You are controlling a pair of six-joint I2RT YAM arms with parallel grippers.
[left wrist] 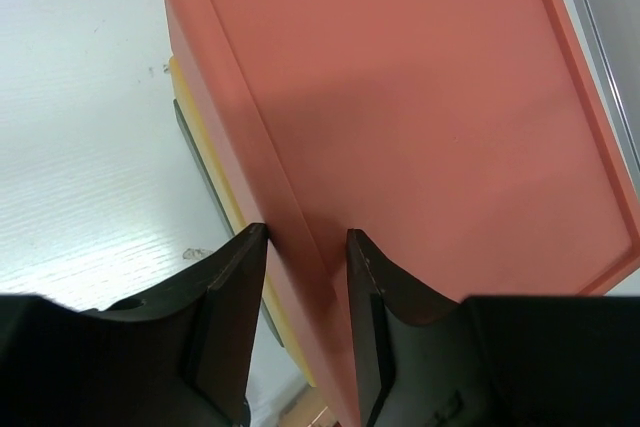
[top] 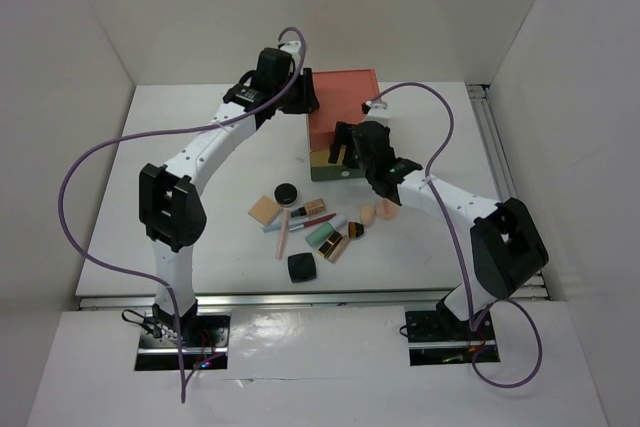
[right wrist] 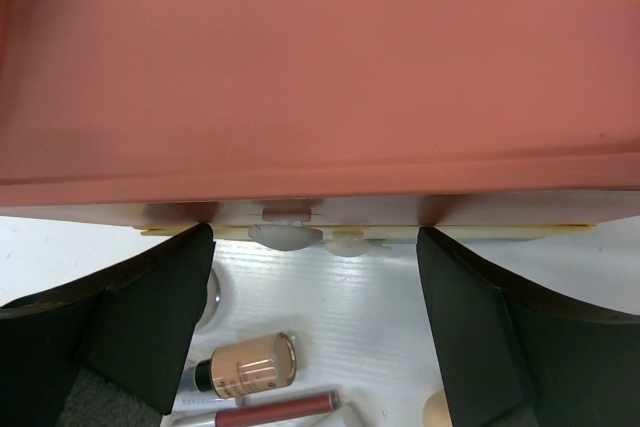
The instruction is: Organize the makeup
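Between your left gripper's [left wrist: 305,247] narrowly set jaws runs the raised rim of the coral drawer box [left wrist: 420,127], with both fingers pressed against it. Your right gripper [right wrist: 315,247] gapes wide and holds nothing, its jaws flanking the white drawer handle [right wrist: 290,237]. Behind those open jaws the makeup [top: 310,227] lies on the table [right wrist: 340,297], a tan bottle [right wrist: 245,365] and a red tube [right wrist: 275,409] nearest.

You have a coral, yellow and green drawer box [top: 345,107], tan compact [top: 264,210], black compact [top: 301,267], mint tube [top: 320,235], white bench [top: 230,247].
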